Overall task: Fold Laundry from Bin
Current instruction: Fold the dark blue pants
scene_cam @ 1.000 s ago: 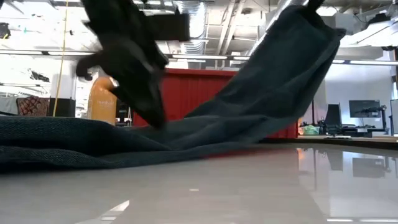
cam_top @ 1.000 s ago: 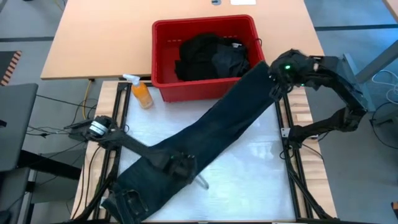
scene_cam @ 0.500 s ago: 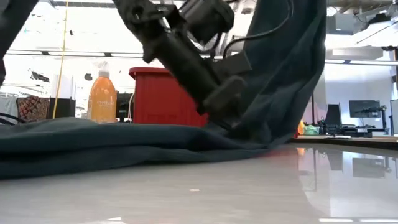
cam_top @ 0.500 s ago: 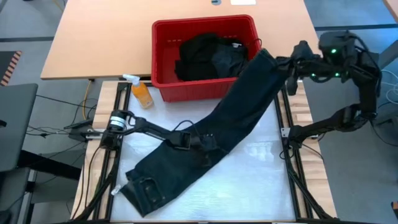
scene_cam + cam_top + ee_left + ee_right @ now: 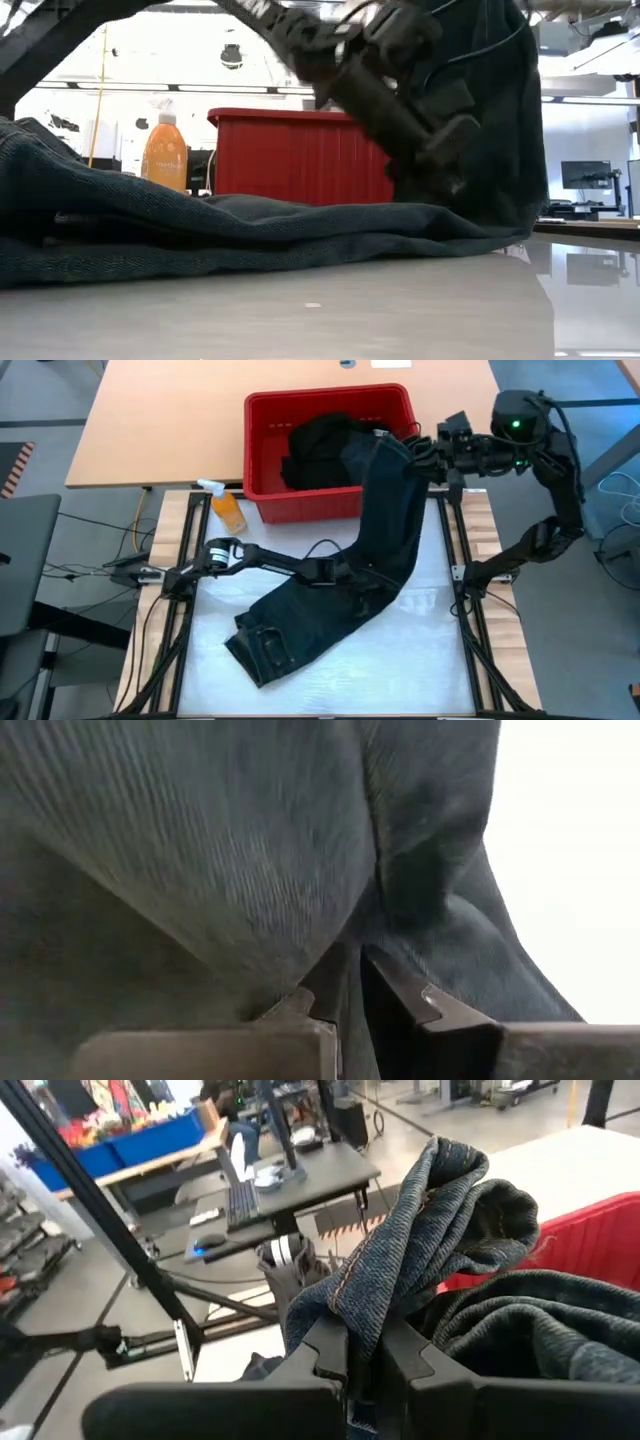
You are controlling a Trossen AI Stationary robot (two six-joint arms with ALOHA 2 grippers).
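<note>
A pair of dark blue jeans (image 5: 385, 530) runs from the middle of the table up to the bin's right corner. Its waist end (image 5: 262, 650) lies on the white table. My right gripper (image 5: 415, 452) is shut on the upper leg end, above the right rim of the red bin (image 5: 330, 398). My left gripper (image 5: 365, 575) reaches low across the table to the middle of the jeans and is shut on cloth there; it also shows in the low view (image 5: 440, 170). More dark laundry (image 5: 335, 450) lies in the bin. My left gripper pinches a raised fold of the jeans (image 5: 350, 955) between its two fingertips, near the garment's middle. It comes slanting down from the table's left. The cloth around it rests on the table. My right gripper pinches the jeans' leg end (image 5: 400, 1270) between its two fingers, with bunched hem standing up past the fingertips. It reaches in about level from the table's right. That leg is lifted clear and slopes down from the fingers to the table.
An orange spray bottle (image 5: 228, 508) stands left of the bin, also seen in the low view (image 5: 165, 150). The bin (image 5: 300, 155) stands at the far side. The wooden table (image 5: 150, 420) extends behind it. Bare white surface (image 5: 400, 660) lies near right.
My left gripper has gone from the near left toward the table's right, to the middle of the jeans. My right gripper has risen with the leg end, toward the bin. The leg now hangs steeper, and the waist end has slid toward the table's middle and bunched.
</note>
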